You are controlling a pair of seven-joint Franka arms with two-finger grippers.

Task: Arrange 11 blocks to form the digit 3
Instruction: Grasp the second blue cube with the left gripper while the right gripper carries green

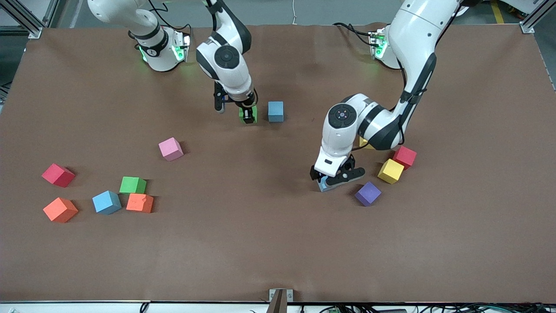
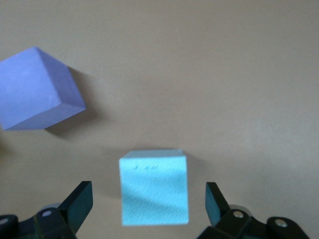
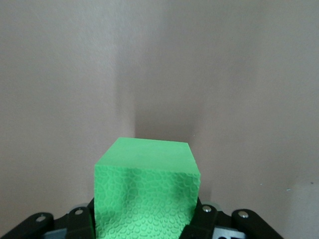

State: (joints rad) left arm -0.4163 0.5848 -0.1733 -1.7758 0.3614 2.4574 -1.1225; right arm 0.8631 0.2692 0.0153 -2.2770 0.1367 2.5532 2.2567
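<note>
Gripping a green block (image 3: 145, 191), right claw (image 1: 248, 114); left claw (image 1: 338, 177) open around marked blue block (image 2: 154, 188).

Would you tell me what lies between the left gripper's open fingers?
A light blue block sits on the table between the left gripper's spread fingers, untouched; the left wrist view shows it.

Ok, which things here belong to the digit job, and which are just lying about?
Job: green block in the shut right gripper; light blue block between the open left gripper's fingers; loose blocks: pink, purple, green, and pairs of yellow, red, orange, blue.
Lying about: metal bracket at the table's edge nearest the front camera.
</note>
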